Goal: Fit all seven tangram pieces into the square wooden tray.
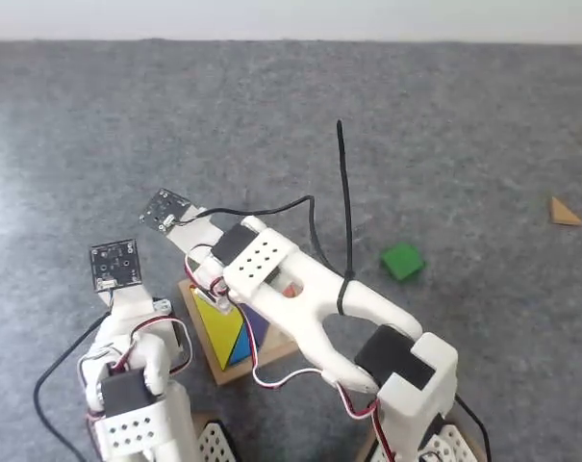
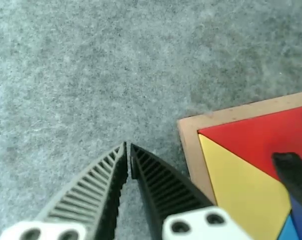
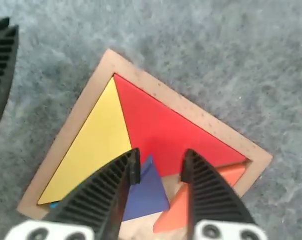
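Over tray (image 3: 190, 114): my R claw (image 3: 159, 164) spread, empty.
Beside tray: L claw (image 2: 128, 149) pressed together.
Risk: R claw may nudge purple triangle (image 3: 148, 192) crooked.

Grey felt table (image 1: 444, 115) — tray (image 1: 199, 332), green block (image 1: 403, 261), tan triangle (image 1: 563, 213).

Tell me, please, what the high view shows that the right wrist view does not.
The high view adds a green piece and a tan triangle lying on the carpet, apart from the wooden tray. The right wrist view adds the right gripper, open over the purple triangle beside the red triangle. Both show that tray and its yellow triangle.
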Available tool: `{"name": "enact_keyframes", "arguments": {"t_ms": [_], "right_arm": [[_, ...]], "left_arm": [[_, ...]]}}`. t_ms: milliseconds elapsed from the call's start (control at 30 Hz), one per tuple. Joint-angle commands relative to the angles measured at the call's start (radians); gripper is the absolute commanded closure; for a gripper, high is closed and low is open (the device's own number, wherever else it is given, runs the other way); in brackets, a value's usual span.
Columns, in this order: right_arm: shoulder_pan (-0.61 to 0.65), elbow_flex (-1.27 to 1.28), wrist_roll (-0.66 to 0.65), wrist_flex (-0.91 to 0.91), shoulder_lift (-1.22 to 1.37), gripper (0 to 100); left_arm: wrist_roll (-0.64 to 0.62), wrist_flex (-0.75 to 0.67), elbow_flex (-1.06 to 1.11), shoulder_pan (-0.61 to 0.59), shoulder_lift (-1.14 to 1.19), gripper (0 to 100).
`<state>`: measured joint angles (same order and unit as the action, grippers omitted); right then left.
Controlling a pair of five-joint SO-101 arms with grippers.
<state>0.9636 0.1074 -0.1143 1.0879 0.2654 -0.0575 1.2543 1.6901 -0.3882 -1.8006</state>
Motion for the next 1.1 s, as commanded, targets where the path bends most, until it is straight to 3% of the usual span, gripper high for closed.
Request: {"name": "enact_keyframes", "arguments": {"t_ms": [0,167,667,800,1067], "right_arm": [[0.007,-0.049,0.006,-0.030,-0.005,90.9],[0.007,-0.048,0.006,-0.036,-0.004,86.0],[0.007,-0.051,0.008,-0.068,0.084,86.8],[0.002,-0.054,-0.049,-0.013,0.079,95.4],[0.002,-0.052,-0.106,0.125,-0.038,95.1]], "left_arm": [[0.005,0.008,-0.007,-0.003,-0.018,99],[0.005,0.008,-0.007,-0.003,-0.018,99],[0.005,0.008,-0.007,-0.003,-0.018,99],[0.005,0.008,-0.007,-0.003,-0.018,99],[0.006,0.008,-0.007,-0.003,-0.018,99]]}}
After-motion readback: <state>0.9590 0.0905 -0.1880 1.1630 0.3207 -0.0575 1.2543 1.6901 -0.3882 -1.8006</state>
